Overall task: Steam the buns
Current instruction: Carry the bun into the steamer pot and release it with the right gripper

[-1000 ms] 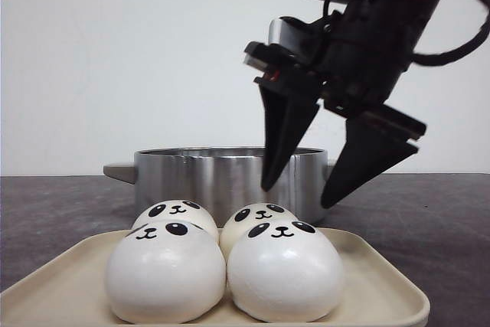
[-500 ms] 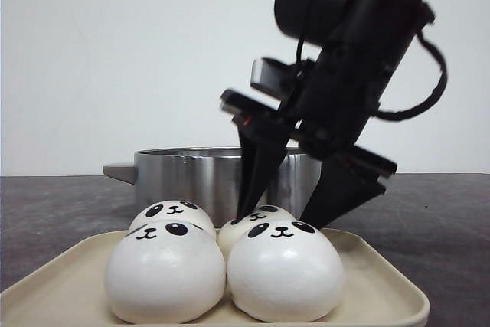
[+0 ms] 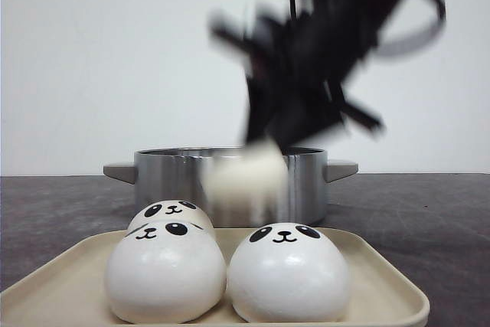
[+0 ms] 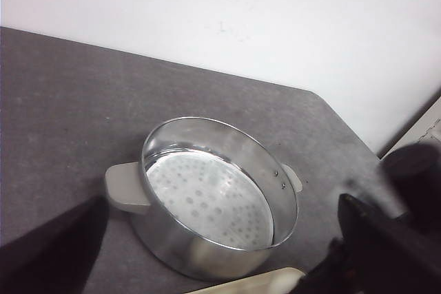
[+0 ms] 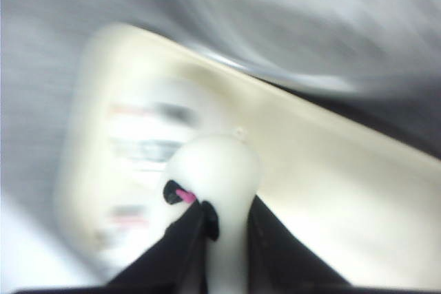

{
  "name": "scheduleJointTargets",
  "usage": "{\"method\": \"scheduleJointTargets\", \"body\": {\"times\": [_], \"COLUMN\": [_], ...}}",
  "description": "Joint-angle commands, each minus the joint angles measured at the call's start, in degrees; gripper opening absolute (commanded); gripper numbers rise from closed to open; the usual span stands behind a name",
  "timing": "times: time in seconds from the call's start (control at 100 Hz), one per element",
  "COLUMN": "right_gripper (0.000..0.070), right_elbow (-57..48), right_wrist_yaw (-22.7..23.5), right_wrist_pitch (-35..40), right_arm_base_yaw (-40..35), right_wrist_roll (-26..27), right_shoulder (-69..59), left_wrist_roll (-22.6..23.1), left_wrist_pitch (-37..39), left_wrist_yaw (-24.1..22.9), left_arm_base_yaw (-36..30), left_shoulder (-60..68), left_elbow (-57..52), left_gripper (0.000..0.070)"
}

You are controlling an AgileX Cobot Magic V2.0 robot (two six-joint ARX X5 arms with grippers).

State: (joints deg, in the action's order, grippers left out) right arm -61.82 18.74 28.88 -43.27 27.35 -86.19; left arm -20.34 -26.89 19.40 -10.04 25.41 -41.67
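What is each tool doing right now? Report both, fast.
Left tool: in view only as dark finger edges; open or shut cannot be told.
Right tool: shut on a panda bun, lifted off the tray.

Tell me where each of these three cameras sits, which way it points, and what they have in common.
Front view: low at the table edge, facing forward over the tray and buns; blurred right gripper lifting a bun.
Left wrist view: high, looking down into the pot; dark left-gripper parts at the edges.
Right wrist view: behind the fingers squeezing that bun.
Shared: pot, tray.
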Motion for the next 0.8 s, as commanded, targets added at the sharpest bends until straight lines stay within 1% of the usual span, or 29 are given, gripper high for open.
{"method": "scheduleJointTargets", "body": {"times": [0.0, 0.05, 0.1, 0.2, 0.25, 0.36, 0.46, 0.59, 0.7, 0.79], "right_gripper": [0.0009, 0.0008, 0.0008, 0.0008, 0.0008, 0.0008, 0.0008, 0.0008, 0.0008, 0.0008], "right_elbow": [-3.85, -6.16, -8.83, -13.40, -15.02, -16.46, -16.63, -16.63, -16.63, -16.63], "right_wrist_yaw": [0.28, -1.44, -4.90, -11.52, -13.53, -13.86, -13.90, -14.84, -17.31, -17.33], "right_wrist_pitch": [-0.52, -0.96, -2.05, -4.00, -5.46, -10.01, -12.28, -13.25, -14.73, -16.17], "right_arm_base_yaw": [-1.29, -1.36, -1.31, 0.07, 1.29, 3.82, 6.23, 8.17, 9.38, 9.94], "right_wrist_roll": [-1.60, -2.71, -3.26, -6.01, -7.43, -8.41, -8.57, -8.72, -8.70, -8.68], "right_shoulder": [2.80, 4.59, 5.53, 5.40, 4.46, 0.85, -3.78, -11.23, -17.70, -20.92], "left_wrist_roll": [0.15, 0.15, 0.15, 0.15, 0.15, 0.15, 0.15, 0.15, 0.15, 0.15], "left_wrist_pitch": [0.77, 0.79, 0.81, 1.01, 1.11, 1.09, 1.05, 0.68, 0.55, 0.28], "left_wrist_yaw": [-0.28, -0.28, -0.28, -0.31, -0.28, -0.28, -0.28, -0.28, -0.28, -0.28], "left_arm_base_yaw": [-0.15, -0.15, -0.15, -0.15, -0.15, -0.15, -0.15, -0.15, -0.15, -0.15], "left_shoulder": [0.04, 0.04, 0.04, 0.04, 0.04, 0.07, 0.07, 0.07, 0.09, 0.09], "left_elbow": [-0.44, -0.44, -0.44, -0.44, -0.44, -0.44, -0.44, -0.44, -0.44, -0.44], "left_gripper": [0.0672, 0.0672, 0.0672, 0.0672, 0.0672, 0.0672, 0.0672, 0.0672, 0.0672, 0.0672]}}
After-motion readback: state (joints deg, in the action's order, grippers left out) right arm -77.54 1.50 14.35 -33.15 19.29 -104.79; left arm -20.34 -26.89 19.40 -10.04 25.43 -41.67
